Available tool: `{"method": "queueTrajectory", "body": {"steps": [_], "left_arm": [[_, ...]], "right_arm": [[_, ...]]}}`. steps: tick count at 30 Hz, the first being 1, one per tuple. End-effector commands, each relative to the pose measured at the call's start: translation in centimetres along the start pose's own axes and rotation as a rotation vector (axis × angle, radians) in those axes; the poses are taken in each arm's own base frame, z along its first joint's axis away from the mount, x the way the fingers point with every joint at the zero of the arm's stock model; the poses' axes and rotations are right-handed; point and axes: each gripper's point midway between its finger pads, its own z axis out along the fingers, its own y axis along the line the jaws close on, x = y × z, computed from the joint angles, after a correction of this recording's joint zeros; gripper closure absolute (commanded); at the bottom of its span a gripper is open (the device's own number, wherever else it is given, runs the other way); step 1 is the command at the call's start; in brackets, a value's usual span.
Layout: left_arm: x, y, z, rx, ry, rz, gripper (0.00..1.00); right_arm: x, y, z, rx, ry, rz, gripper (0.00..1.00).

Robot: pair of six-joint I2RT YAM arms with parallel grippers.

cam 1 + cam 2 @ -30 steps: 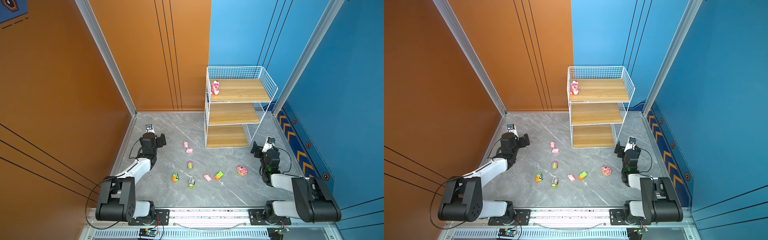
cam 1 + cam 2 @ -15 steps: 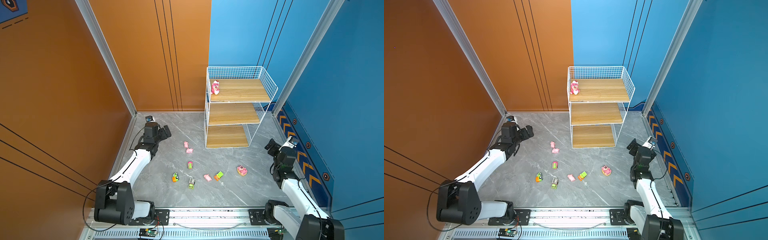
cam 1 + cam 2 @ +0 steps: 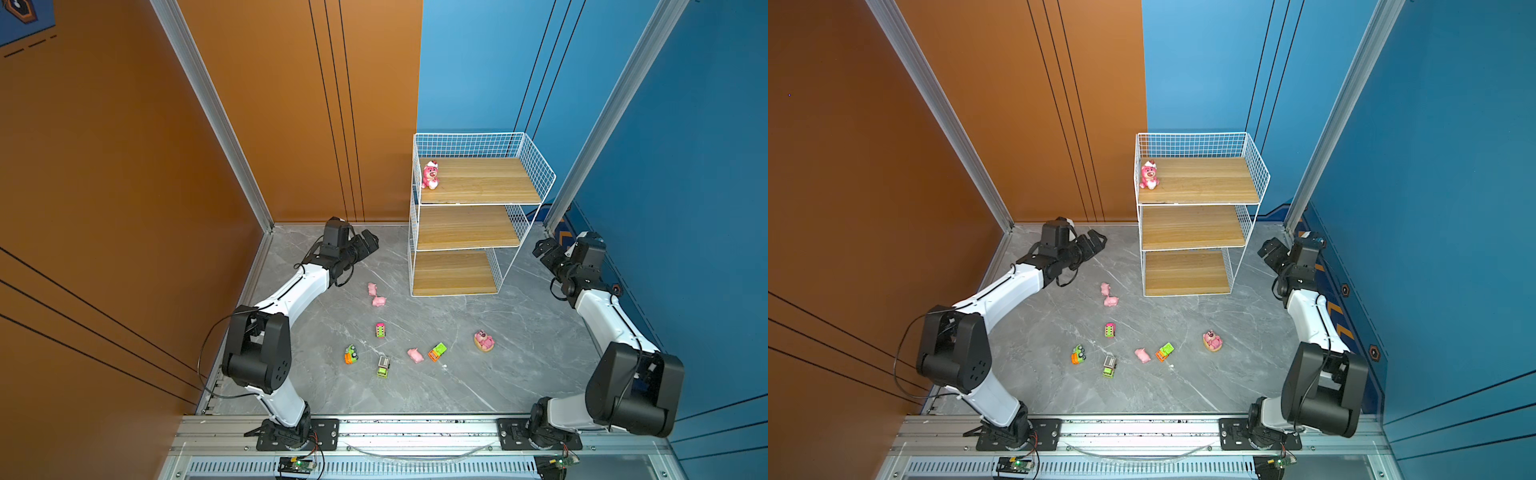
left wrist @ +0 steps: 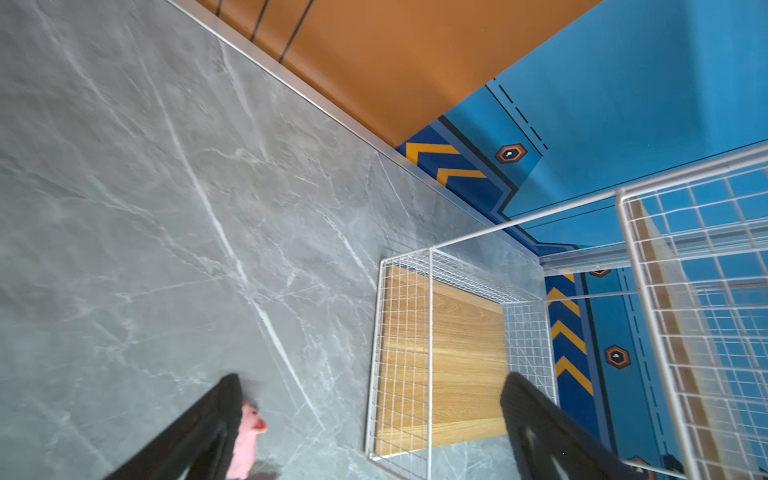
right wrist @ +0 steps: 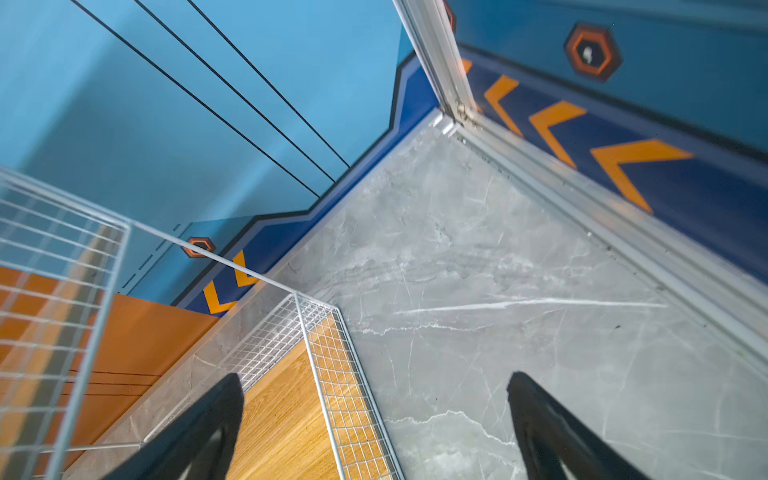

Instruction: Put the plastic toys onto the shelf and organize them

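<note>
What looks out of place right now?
Nothing damaged or spilled. One pink bear stands upright on the shelf, at its top board's left edge. A tiny white speck lies beside the green car, too small to identify.

Robot lab test cell, not a home or shop. Signs: left arm (image 3: 286,293) & right arm (image 3: 604,318) bolted to a metal rail (image 3: 415,430) at the front, w/ a bare circuit board (image 3: 297,464) & a loose cable (image 3: 200,361) beside it. Walled box: flat orange wall (image 3: 124,187), blue wall (image 3: 685,166), metal posts (image 3: 208,112) at the corners, orange chevrons (image 5: 636,166) & hexagon badges (image 5: 592,52) printed low down. Grey marble-look floor (image 3: 519,353). Only props inside: a wire shelf (image 3: 538,174) & small toys (image 3: 380,330) scattered on the floor.
</note>
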Motion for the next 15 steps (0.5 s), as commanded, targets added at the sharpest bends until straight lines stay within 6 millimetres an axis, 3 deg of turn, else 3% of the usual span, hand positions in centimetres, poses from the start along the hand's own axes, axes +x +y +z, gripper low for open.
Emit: {"method": "queueTrajectory", "body": {"steps": [1, 11, 15], "left_arm": [[1.2, -1.7, 1.7, 0.043, 0.056, -0.068, 0.03], [3.0, -1.3, 8.4, 0.067, 0.103, -0.264, 0.06], [3.1, -1.0, 10.1, 0.067, 0.108, -0.311, 0.07]], "right_arm": [[1.6, 0.7, 2.0, -0.056, 0.126, 0.088, 0.0], [5.0, 0.8, 8.3, -0.115, 0.2, 0.287, 0.01], [6.6, 1.4, 10.4, -0.162, 0.217, 0.388, 0.02]]}}
